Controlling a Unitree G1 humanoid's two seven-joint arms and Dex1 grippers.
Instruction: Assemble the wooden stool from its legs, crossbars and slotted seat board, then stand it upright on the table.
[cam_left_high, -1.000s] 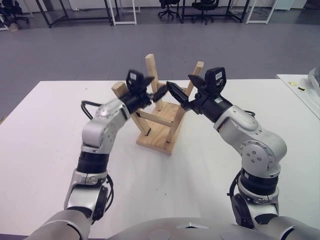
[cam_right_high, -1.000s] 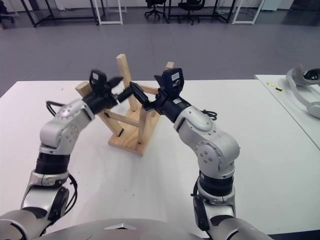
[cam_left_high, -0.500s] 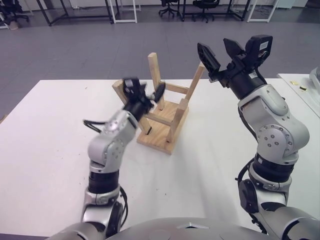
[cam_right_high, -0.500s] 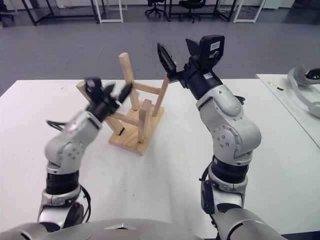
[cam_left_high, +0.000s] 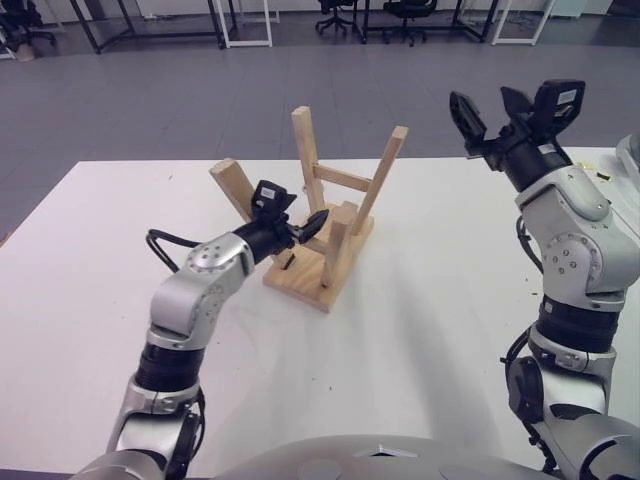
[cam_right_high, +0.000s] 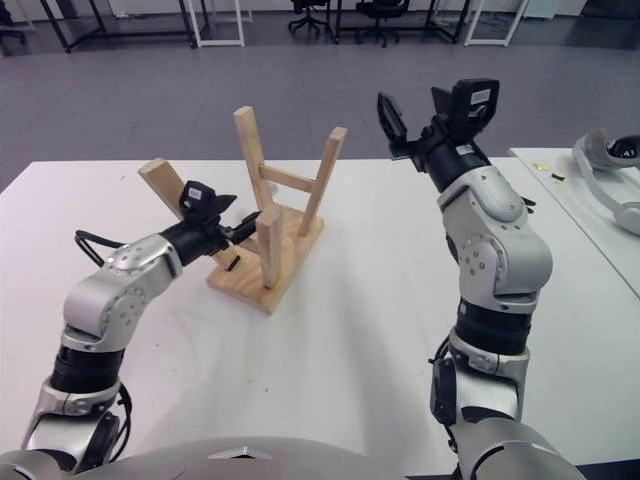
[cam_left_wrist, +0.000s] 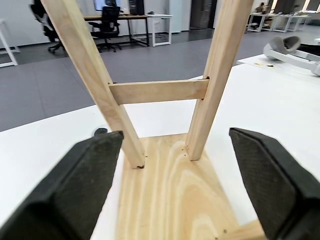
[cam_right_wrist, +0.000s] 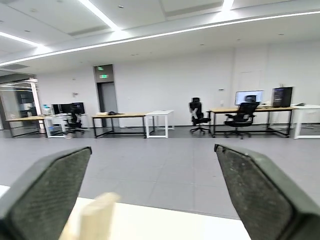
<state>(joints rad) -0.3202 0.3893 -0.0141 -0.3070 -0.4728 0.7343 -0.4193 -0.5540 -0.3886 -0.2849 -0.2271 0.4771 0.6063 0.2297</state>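
Eye views: stool (cam_left_high: 325, 235) sits upside down on the desk (cam_left_high: 90, 250), legs up. Your left gripper (cam_left_high: 302, 240) is low against its near side, released; the right gripper (cam_left_high: 490, 112) hangs high and well apart, also released.

Left wrist view: seat board (cam_left_wrist: 175, 200) lies dead ahead between the spread fingers (cam_left_wrist: 85, 185), with two legs (cam_left_wrist: 95, 85) rising beyond.

Right wrist view: splayed fingers (cam_right_wrist: 260, 195) hold nothing, and one leg tip (cam_right_wrist: 97, 220) sits between them, farther off.

Your left arm is the nearer.

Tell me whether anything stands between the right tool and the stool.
Nothing visible does. The right tool hangs open, raised over the far right part of the table, apart from the stool, which sits legs-up on its seat board. Only open space above the table lies between them.
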